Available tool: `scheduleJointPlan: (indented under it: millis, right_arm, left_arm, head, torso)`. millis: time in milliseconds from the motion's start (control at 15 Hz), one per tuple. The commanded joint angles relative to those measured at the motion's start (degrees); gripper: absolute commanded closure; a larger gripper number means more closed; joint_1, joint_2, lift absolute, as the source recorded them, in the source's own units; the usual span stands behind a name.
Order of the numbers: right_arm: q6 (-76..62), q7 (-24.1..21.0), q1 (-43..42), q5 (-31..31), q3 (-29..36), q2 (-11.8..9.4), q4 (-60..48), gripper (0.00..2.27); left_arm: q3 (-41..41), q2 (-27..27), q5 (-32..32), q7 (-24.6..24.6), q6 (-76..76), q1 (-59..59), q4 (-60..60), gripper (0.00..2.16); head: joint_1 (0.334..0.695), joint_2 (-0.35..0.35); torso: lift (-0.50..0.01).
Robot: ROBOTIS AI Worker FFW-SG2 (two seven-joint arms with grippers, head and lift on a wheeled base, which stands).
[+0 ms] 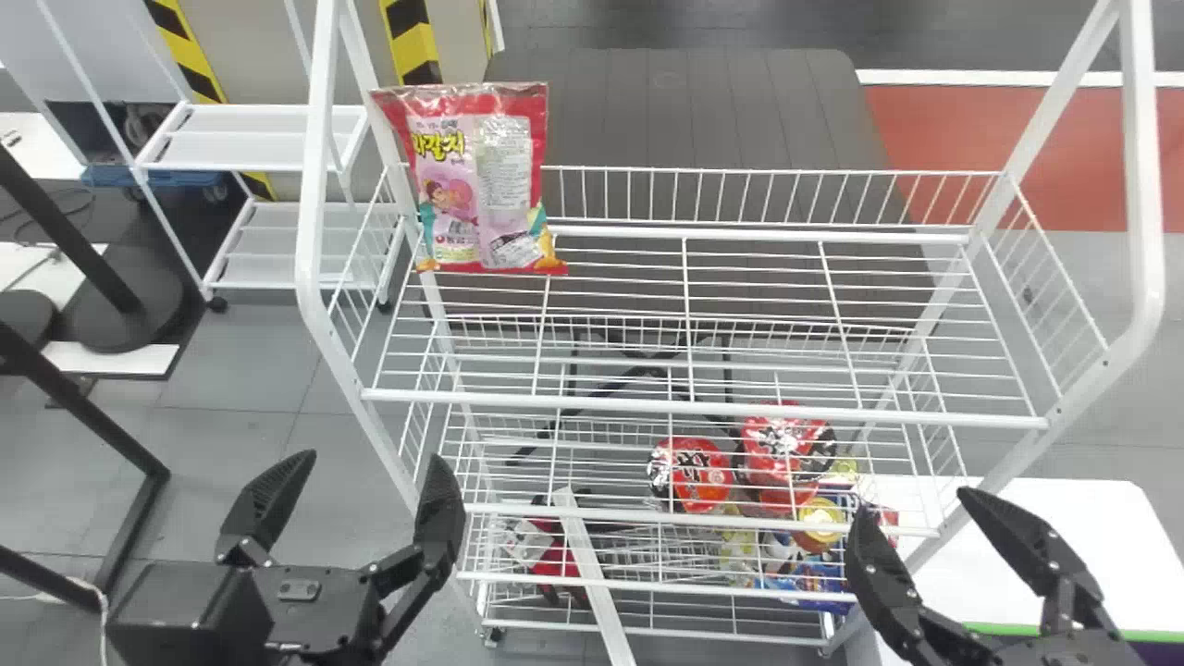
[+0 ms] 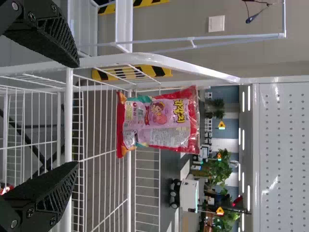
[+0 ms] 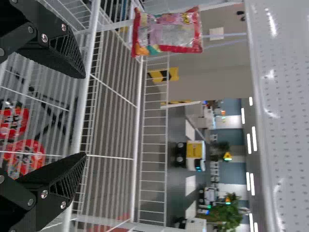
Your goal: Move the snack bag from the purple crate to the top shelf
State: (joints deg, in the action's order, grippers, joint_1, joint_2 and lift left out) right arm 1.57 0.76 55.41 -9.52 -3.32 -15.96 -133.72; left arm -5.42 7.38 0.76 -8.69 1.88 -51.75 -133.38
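The snack bag (image 1: 481, 176) stood upright at the back left corner of the top shelf (image 1: 703, 404). Before the wire rack, the left hand (image 1: 372, 467) and the right hand (image 1: 918, 509) each held their fingers wide apart.

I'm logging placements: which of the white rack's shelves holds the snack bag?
The top shelf: the snack bag stands near its back left corner in the head view; the red round packs sit below.
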Motion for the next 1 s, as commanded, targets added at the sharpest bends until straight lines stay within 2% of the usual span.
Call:
scheduleJointPlan:
  millis: [0, 200, 400, 933]
  right_arm:
    - [-3.37, 0.03, 0.93, -0.06, 1.38, 0.32, -0.93, 0.30]
    - [-9.52, 0.30, 0.93, 0.03, 2.35, 0.58, -0.05, 0.30]
    - [-12.16, 0.47, 1.02, 0.03, 2.44, 0.58, 0.74, 0.30]
    - [-12.68, 0.82, 0.93, 0.12, 2.53, 0.67, 0.91, 0.30]
  left_arm:
    - [-1.52, 0.79, -0.67, -0.62, -4.73, -0.54, -0.13, 0.10]
    - [-3.36, 1.15, -2.08, -1.50, -12.29, -0.28, 1.81, 0.10]
    - [-3.45, 1.15, -2.08, -1.68, -11.94, -0.19, 1.89, 0.10]
    - [-3.36, 1.15, -2.08, -2.20, -12.12, -0.10, 2.42, 0.10]
  head:
    - [0.695, 0.048]
    - [0.695, 0.011]
    - [0.695, -0.026]
    - [0.695, -0.026]
  torso:
    - [0.002]
    - [0.002]
    - [0.002]
    - [0.002]
